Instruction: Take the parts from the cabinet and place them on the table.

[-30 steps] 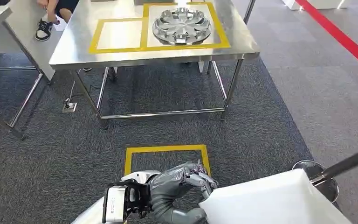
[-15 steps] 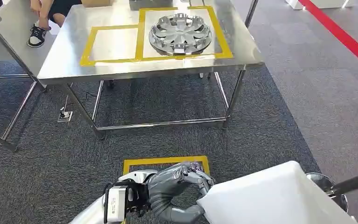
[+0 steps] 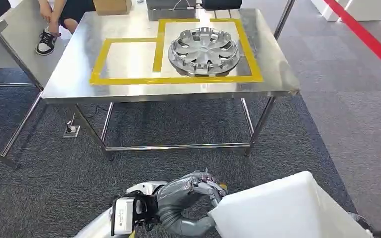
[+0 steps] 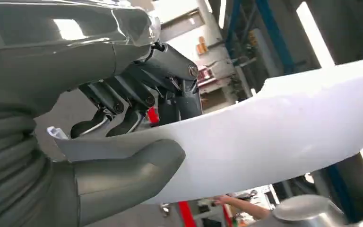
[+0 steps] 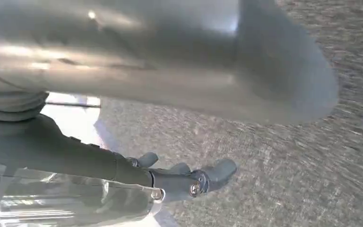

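A: Is there any writing to read?
B: None is legible.
A: Where is the white part (image 3: 283, 210)?
B: The left robot hand (image 3: 186, 201) grasps its edge, low before the surface (image 3: 129, 87); the right robot hand (image 5: 189, 182) is not holding it.

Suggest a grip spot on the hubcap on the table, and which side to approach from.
Take the hubcap by its outer rim at the near edge, coming from the front side of the steel table. It lies flat, back side up, so probably only the thin rim offers an edge for fingers to hook under.
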Controlling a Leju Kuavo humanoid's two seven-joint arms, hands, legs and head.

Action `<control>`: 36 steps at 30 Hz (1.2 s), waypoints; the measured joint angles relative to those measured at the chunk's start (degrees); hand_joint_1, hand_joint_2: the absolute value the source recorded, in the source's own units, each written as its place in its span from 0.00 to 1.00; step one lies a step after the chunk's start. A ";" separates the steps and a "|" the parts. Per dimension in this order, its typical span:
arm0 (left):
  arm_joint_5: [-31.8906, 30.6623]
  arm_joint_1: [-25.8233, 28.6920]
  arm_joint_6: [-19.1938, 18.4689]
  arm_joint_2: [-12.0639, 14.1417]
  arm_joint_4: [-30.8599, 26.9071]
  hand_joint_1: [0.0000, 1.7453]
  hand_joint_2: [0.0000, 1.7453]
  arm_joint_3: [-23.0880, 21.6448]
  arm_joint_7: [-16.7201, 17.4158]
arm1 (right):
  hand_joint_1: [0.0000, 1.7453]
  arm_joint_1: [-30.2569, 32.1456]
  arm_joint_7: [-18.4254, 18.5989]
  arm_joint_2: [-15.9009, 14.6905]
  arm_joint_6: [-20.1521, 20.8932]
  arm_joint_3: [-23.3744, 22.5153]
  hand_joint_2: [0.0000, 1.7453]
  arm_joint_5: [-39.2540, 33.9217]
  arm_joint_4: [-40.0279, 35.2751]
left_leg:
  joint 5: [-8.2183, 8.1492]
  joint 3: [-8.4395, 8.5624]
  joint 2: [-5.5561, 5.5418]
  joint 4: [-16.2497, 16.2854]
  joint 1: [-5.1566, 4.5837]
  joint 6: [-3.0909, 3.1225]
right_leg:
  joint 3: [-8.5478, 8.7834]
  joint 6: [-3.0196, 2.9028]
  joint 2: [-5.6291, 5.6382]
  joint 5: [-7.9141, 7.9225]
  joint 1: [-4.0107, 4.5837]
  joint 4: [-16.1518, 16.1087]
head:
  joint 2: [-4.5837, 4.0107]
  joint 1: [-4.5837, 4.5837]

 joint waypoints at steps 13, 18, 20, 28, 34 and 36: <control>0.02 -0.17 0.02 0.35 -0.15 1.00 1.00 0.26 -0.33 | 0.00 -0.81 -0.09 -0.28 0.20 0.00 0.00 0.35 0.00 | 11.48 -15.19 1.63 3.70 -0.08 -0.42 | 11.07 -0.61 0.37 -9.01 -0.71 -1.23 | 0.00 -0.06; -0.33 -0.37 0.26 -0.02 -0.26 1.00 1.00 0.35 -0.06 | 0.00 -1.15 -0.35 -0.15 0.17 0.04 0.00 0.77 -0.02 | 9.70 -11.02 1.35 1.22 0.31 0.90 | 11.66 1.24 0.33 -7.65 -0.85 0.80 | 0.00 -0.09; -0.33 -0.46 0.26 -0.20 -0.26 1.00 1.00 0.31 -0.09 | 0.00 -1.34 -0.63 -0.11 0.17 0.04 0.00 0.79 -0.02 | 8.68 -9.53 1.35 0.72 0.33 1.52 | 6.55 1.15 0.34 -7.05 -0.73 8.73 | 0.00 0.18; -0.44 -0.07 0.28 0.13 -0.13 1.00 1.00 0.26 -0.07 | 0.00 -0.61 -0.63 -0.07 0.17 0.04 0.00 0.76 0.04 | 2.01 -1.77 0.65 0.92 -0.02 0.95 | -0.01 0.96 0.25 0.25 -0.61 -0.17 | 0.00 0.26; -0.26 0.46 -0.31 2.06 -3.67 1.00 1.00 2.49 0.59 | 0.00 -1.50 -1.22 -0.42 0.48 0.50 0.00 1.73 0.04 | 3.60 -5.15 1.02 7.98 -0.02 -1.17 | 3.46 -1.15 0.33 -2.38 -0.70 -1.33 | 0.00 0.00; -0.55 0.82 -0.31 2.75 -3.93 1.00 1.00 2.99 0.72 | 0.00 -2.11 -0.92 -0.37 1.09 0.87 0.00 1.90 0.04 | 1.72 -11.04 1.32 15.35 0.41 -1.85 | 4.75 -1.33 0.37 -3.36 -0.83 -1.79 | 0.00 -0.11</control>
